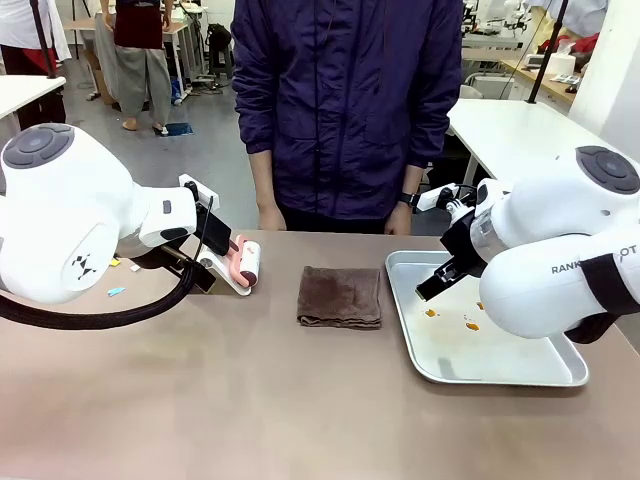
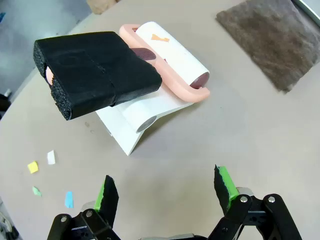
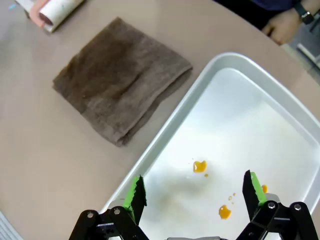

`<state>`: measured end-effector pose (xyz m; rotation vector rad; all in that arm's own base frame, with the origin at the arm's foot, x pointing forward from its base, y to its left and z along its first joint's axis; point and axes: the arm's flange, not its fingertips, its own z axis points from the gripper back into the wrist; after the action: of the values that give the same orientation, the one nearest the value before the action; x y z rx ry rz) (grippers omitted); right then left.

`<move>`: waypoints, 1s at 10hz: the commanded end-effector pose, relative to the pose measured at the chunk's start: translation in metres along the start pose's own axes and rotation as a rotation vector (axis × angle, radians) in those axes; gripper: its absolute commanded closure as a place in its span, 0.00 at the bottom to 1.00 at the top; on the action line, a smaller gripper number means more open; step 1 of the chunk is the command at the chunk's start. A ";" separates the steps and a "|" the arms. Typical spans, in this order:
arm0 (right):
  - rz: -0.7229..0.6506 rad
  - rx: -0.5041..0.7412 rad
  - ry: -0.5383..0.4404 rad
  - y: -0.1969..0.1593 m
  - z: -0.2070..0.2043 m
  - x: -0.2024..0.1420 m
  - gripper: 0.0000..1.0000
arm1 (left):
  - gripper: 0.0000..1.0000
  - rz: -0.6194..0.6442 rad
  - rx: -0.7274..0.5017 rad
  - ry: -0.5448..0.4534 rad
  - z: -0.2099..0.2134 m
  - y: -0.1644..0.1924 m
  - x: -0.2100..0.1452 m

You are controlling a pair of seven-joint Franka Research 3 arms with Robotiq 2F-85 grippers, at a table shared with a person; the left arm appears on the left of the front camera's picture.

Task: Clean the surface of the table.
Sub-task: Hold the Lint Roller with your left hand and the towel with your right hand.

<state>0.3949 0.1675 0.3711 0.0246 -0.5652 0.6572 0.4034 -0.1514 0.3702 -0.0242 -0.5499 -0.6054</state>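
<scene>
**Hands spread over a scrap-strewn table**

The left hand (image 2: pixel 166 189) hangs with its green-padded fingers spread wide and nothing between them, just above the brownish table (image 2: pixel 260 145), which runs under both arms. Directly ahead of its fingertips sits a white stand (image 2: pixel 131 131) carrying a lint roller (image 2: pixel 172 57) with a pink frame. The roller's handle is wrapped in black foam (image 2: pixel 95 75) and points off to the hand's left. Farther out, ahead and to the right of this hand, lies a folded brown cloth (image 2: pixel 270 40). Down at the hand's left, small coloured paper scraps (image 2: pixel 50 157) dot the table top.

The right hand (image 3: pixel 194 190) is likewise spread and empty. It hovers over the near part of a shallow silver tray (image 3: pixel 280 100). Orange spots (image 3: pixel 199 166) mark the tray floor between and just ahead of its fingers. Past the tray's rim, ahead and to the left of this hand, the cloth lies flat on the table just beside the tray, and the roller's end shows beyond it.

At the far side of the table stands a person (image 1: pixel 345 100) in a dark jacket, hands near its edge.
</scene>
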 end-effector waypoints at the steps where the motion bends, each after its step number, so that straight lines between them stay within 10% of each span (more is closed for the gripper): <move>1: -0.001 0.000 0.000 0.000 0.000 0.000 0.00 | 0.00 0.000 0.000 0.000 0.000 0.000 0.000; 10: -0.001 0.000 0.000 0.000 0.000 0.000 0.00 | 0.00 0.000 0.000 0.000 0.000 0.000 0.000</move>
<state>0.3949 0.1675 0.3711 0.0246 -0.5652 0.6572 0.4034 -0.1514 0.3702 -0.0242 -0.5499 -0.6053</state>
